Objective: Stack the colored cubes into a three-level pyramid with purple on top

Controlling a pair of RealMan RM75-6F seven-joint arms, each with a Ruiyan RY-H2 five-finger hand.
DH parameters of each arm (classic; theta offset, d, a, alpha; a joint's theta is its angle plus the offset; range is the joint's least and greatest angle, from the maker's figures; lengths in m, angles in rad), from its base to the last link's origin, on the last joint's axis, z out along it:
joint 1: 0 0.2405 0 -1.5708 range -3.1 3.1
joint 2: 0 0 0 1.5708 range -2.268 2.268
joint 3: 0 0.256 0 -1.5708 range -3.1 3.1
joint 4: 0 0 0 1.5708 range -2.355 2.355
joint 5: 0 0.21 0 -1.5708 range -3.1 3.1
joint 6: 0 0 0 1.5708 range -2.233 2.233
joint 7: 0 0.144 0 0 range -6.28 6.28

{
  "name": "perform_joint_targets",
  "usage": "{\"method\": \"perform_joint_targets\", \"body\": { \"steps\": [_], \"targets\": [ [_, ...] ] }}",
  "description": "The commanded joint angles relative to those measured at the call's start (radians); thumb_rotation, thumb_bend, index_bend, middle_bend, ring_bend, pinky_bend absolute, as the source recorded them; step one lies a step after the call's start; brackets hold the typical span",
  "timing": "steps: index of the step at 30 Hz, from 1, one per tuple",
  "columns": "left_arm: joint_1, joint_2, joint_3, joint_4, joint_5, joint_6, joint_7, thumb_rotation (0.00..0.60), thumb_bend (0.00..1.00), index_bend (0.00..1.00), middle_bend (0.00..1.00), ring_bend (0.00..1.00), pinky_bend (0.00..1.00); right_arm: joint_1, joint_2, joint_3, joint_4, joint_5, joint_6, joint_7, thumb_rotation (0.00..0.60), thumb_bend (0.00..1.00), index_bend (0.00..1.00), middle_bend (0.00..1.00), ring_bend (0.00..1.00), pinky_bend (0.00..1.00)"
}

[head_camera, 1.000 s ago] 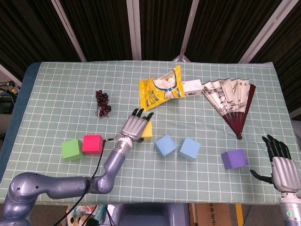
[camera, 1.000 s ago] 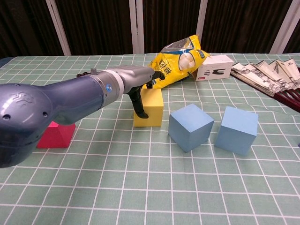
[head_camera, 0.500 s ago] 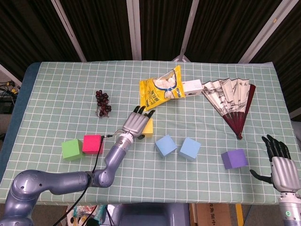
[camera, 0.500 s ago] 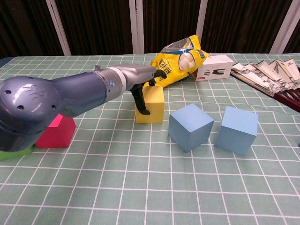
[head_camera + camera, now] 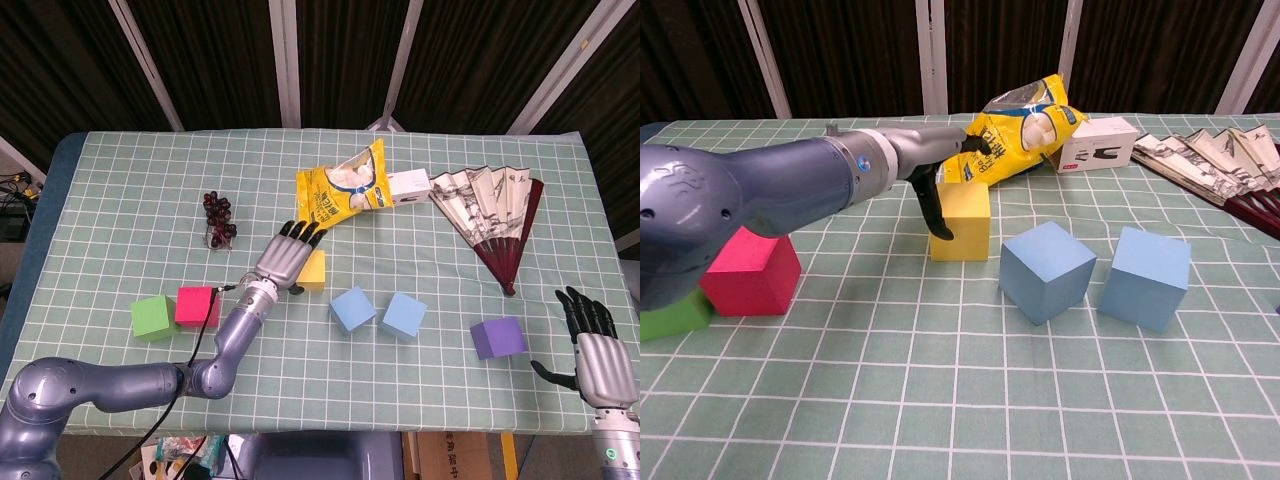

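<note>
The yellow cube [image 5: 315,271] [image 5: 962,221] stands mid-table. My left hand [image 5: 288,256] [image 5: 940,168] is just left of it with fingers stretched out flat, and the thumb hangs down against its left face; nothing is clasped. A red cube [image 5: 197,305] [image 5: 750,272] and a green cube [image 5: 153,317] [image 5: 668,316] sit side by side at the near left. Two blue cubes [image 5: 352,308] [image 5: 404,314] stand close together right of the yellow one. The purple cube [image 5: 498,337] sits at the near right. Beyond it, at the table's near right edge, my right hand [image 5: 595,347] is open with fingers spread, holding nothing.
A yellow snack bag [image 5: 344,186] and a white box [image 5: 408,185] lie just behind the yellow cube. An unfolded paper fan [image 5: 495,220] lies at the back right. A bunch of dark grapes [image 5: 219,218] is at the back left. My left forearm [image 5: 235,340] crosses the near-left table.
My left hand has reached a little farther across the table, and the yellow cube beside it has shifted slightly away. The right hand has not moved.
</note>
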Motion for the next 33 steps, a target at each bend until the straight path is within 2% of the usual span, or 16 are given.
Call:
{"method": "perform_joint_targets", "body": {
  "steps": [1, 6, 12, 18, 22, 25, 30, 33],
  "targets": [
    [0.031, 0.054, -0.001, -0.090, 0.040, 0.043, -0.037, 0.600, 0.13, 0.00, 0.00, 0.00, 0.00, 0.000, 0.000, 0.000, -0.001, 0.001, 0.000, -0.002, 0.600, 0.14, 0.00, 0.00, 0.00, 0.00],
    [0.125, 0.171, 0.030, -0.282, 0.149, 0.160, -0.095, 0.600, 0.13, 0.00, 0.00, 0.00, 0.00, -0.002, 0.002, 0.006, -0.002, 0.010, 0.005, -0.003, 0.600, 0.14, 0.00, 0.00, 0.00, 0.00],
    [0.280, 0.319, 0.136, -0.462, 0.289, 0.318, -0.150, 0.600, 0.13, 0.00, 0.00, 0.00, 0.00, -0.001, 0.007, 0.017, -0.016, 0.034, 0.001, -0.004, 0.600, 0.14, 0.00, 0.00, 0.00, 0.00],
    [0.430, 0.439, 0.238, -0.577, 0.363, 0.427, -0.231, 0.600, 0.13, 0.00, 0.00, 0.00, 0.00, 0.004, 0.010, 0.033, -0.033, 0.049, 0.005, -0.012, 0.600, 0.14, 0.00, 0.00, 0.00, 0.00],
    [0.499, 0.493, 0.289, -0.598, 0.429, 0.484, -0.263, 0.600, 0.13, 0.00, 0.00, 0.00, 0.00, 0.016, 0.015, 0.046, -0.048, 0.054, -0.001, -0.024, 0.600, 0.14, 0.00, 0.00, 0.00, 0.00],
    [0.530, 0.527, 0.298, -0.615, 0.459, 0.503, -0.298, 0.600, 0.13, 0.00, 0.00, 0.00, 0.00, 0.037, 0.027, 0.054, -0.071, 0.057, -0.028, -0.040, 0.600, 0.14, 0.00, 0.00, 0.00, 0.00],
    [0.553, 0.565, 0.272, -0.624, 0.478, 0.506, -0.358, 0.600, 0.13, 0.00, 0.00, 0.00, 0.00, 0.109, 0.039, 0.085, -0.147, 0.064, -0.099, -0.118, 0.600, 0.14, 0.00, 0.00, 0.00, 0.00],
    [0.561, 0.581, 0.257, -0.622, 0.485, 0.497, -0.382, 0.600, 0.13, 0.00, 0.00, 0.00, 0.00, 0.183, 0.043, 0.119, -0.216, 0.115, -0.185, -0.185, 0.600, 0.14, 0.00, 0.00, 0.00, 0.00]
  ]
}}
